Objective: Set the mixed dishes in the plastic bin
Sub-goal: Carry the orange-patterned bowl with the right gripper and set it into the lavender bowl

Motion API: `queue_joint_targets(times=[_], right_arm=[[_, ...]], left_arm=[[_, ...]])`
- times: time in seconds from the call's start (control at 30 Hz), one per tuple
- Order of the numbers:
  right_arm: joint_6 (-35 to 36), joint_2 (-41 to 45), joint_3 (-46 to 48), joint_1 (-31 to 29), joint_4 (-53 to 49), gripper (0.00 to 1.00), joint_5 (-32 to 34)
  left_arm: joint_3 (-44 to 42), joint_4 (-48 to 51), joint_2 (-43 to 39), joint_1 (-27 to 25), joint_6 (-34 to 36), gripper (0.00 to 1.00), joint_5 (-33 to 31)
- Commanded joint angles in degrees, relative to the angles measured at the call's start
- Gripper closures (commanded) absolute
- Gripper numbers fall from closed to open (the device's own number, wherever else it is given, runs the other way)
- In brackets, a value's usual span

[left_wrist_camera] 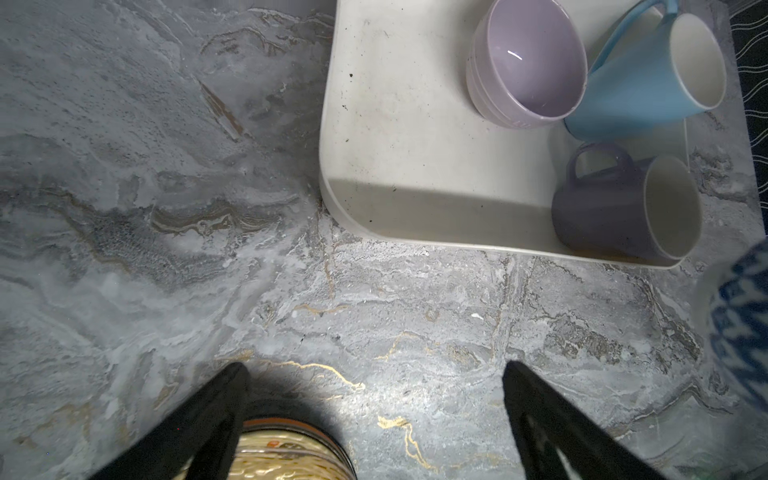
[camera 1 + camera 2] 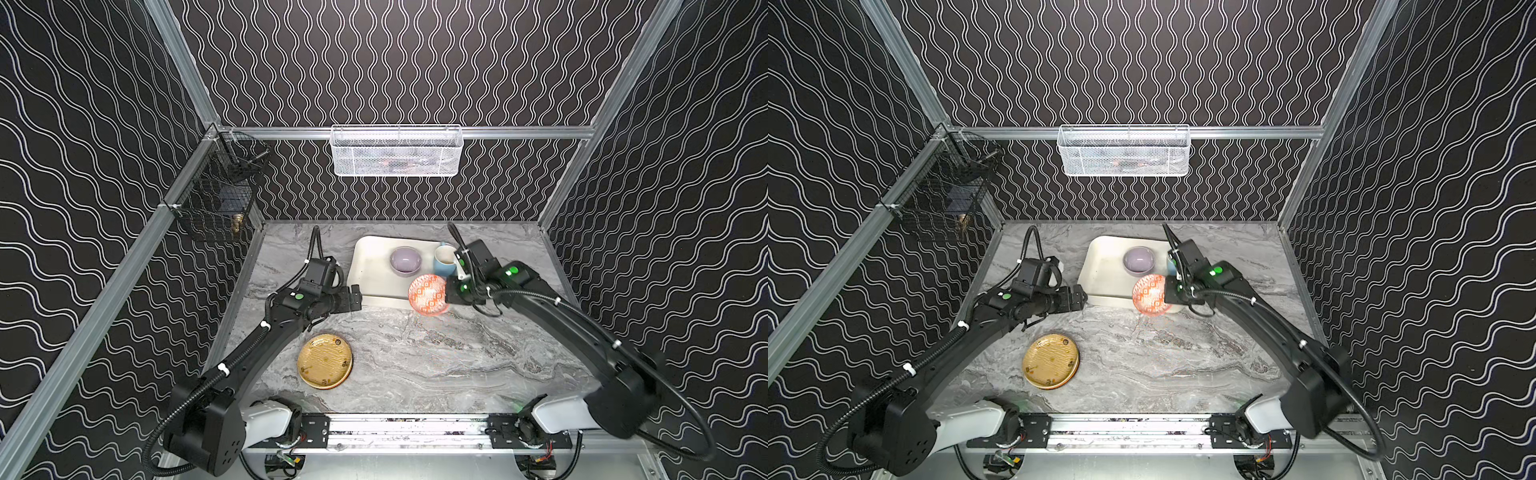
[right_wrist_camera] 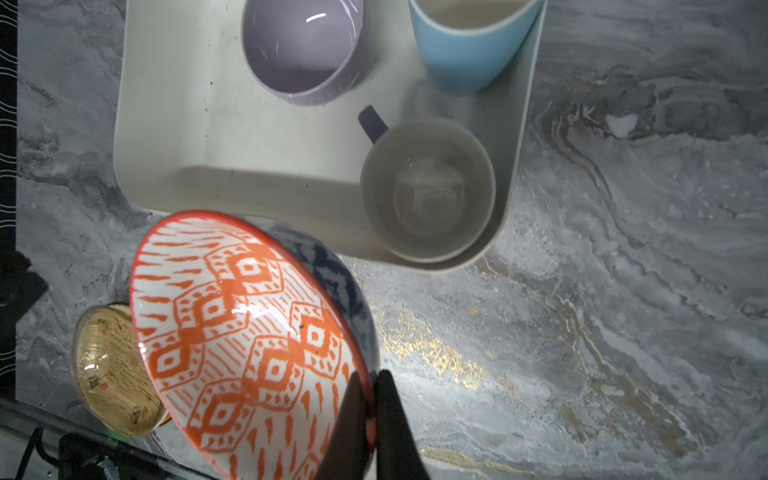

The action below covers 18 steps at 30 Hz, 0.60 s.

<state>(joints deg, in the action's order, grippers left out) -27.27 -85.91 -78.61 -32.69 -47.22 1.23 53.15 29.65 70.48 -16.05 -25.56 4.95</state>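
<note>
Marble tabletop [image 2: 457,353] is lying open. By the plastic bin [image 2: 374,266] rim, right fingers [image 3: 390,415] are clenching the patterned bowl [image 3: 249,332]; left fingers [image 1: 519,386] are gaping empty.

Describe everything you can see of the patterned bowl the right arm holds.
The patterned bowl looks like glossy ceramic: orange-and-white diamonds inside, blue-and-white outside, empty. The right gripper pinches its rim, one finger inside, one outside. It hangs steeply tilted over the near edge of the plastic bin; whether it touches the bin I cannot tell.
</note>
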Motion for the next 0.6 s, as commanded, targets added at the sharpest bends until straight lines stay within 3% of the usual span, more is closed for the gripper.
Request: queue_joint_targets(times=[0.0,0.57], right_arm=[[3.8,-5.8,-6.7,1.6,0.7,0.95,-0.4],[8.8,-39.4,-40.3,6.7,-1.7,0.95,-6.4]], left_arm=[[-0.4,-1.5,-0.4,0.5,0.4,0.01,1.4],[-0.9,-2.4,2.0,3.3,0.5,0.01,2.7]])
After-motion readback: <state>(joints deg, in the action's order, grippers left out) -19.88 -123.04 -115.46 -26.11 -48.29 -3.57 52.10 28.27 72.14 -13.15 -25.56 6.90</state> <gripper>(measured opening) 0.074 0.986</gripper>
